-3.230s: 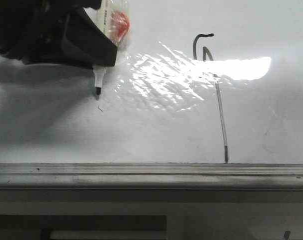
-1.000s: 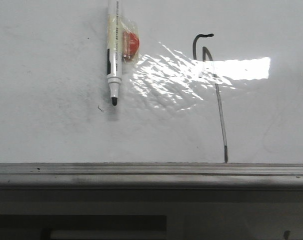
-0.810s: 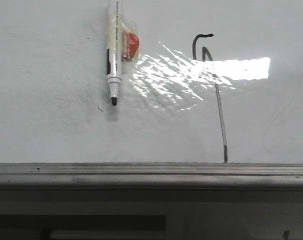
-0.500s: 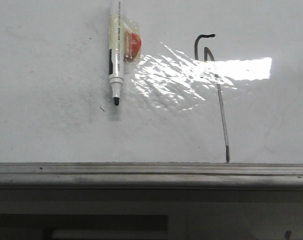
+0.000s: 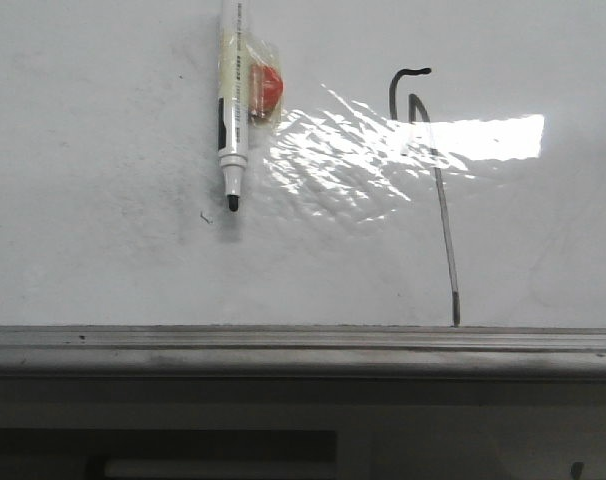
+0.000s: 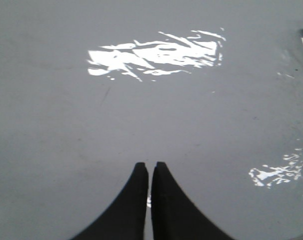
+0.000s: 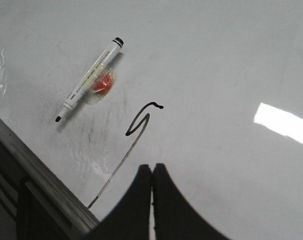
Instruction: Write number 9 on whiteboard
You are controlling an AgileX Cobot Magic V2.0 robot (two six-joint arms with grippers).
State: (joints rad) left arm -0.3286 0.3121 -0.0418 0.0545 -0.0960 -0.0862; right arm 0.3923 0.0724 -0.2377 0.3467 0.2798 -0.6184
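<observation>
The number 9 [image 5: 441, 190] is a thin dark line on the whiteboard [image 5: 103, 250], a small hooked loop over a long tail reaching the grey rail [image 5: 303, 345]. It also shows in the right wrist view [image 7: 136, 131]. A white marker [image 5: 233, 110] with a black tip lies uncapped on the board left of the 9, a red blob in clear wrap [image 5: 263, 88] beside it. The marker shows in the right wrist view [image 7: 89, 80] too. My left gripper [image 6: 149, 165] is shut and empty over bare board. My right gripper [image 7: 152, 166] is shut and empty near the 9's tail.
A tiny dark scratch mark [image 5: 204, 215] sits left of the marker tip. Strong glare patches [image 5: 383, 145] cover the board's middle. The grey metal rail runs along the board's near edge, with a dark drop below it [image 5: 303, 430].
The left gripper held the marker at the upper left 3.2 s ago and has since left the front view. The marker lies free on the board, shifted only slightly in the last second.
</observation>
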